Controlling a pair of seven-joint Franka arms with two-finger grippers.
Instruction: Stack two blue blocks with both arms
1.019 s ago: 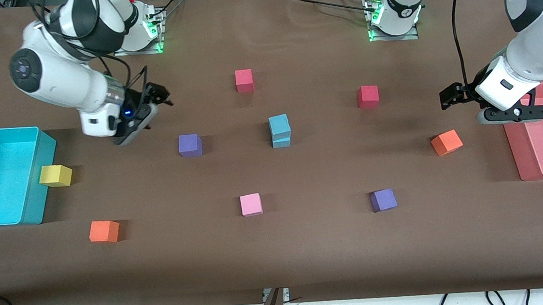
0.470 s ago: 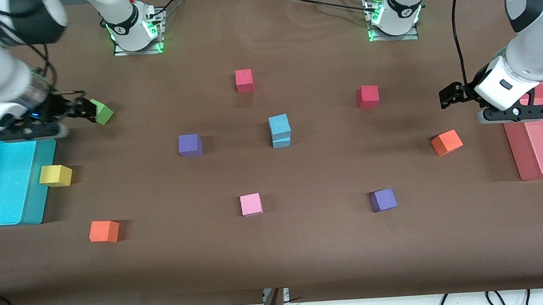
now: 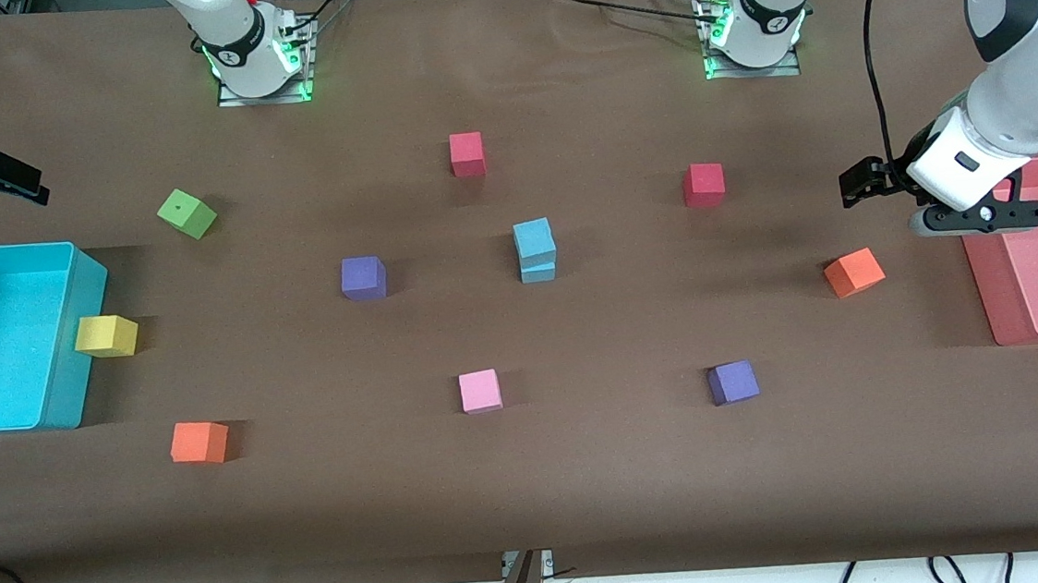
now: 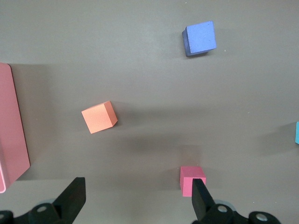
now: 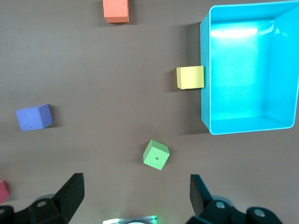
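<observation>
The two blue blocks stand stacked in the middle of the table, the upper blue block [image 3: 533, 238] resting slightly skewed on the lower one [image 3: 538, 272]. Neither gripper touches them. A sliver of blue [image 4: 297, 133] shows at the edge of the left wrist view. My right gripper [image 3: 10, 180] is open and empty, up over the table's edge at the right arm's end; in its own view [image 5: 135, 196] the jaws stand wide apart. My left gripper [image 3: 853, 185] is open and empty, up beside the pink bin [image 3: 1037, 288]; its own view [image 4: 138, 198] shows it wide open too.
A cyan bin [image 3: 71, 364] sits at the right arm's end, with a yellow cube [image 3: 106, 335] against it and a green cube [image 3: 186, 213] near it. Purple cubes [image 3: 362, 278] [image 3: 733, 382], red cubes [image 3: 466, 154] [image 3: 703, 184], orange cubes [image 3: 853, 272] [image 3: 198, 442] and a pink cube [image 3: 480, 391] lie scattered.
My right arm has swung away from the middle toward its end of the table, uncovering the green cube. The left arm and the blue stack have not moved.
</observation>
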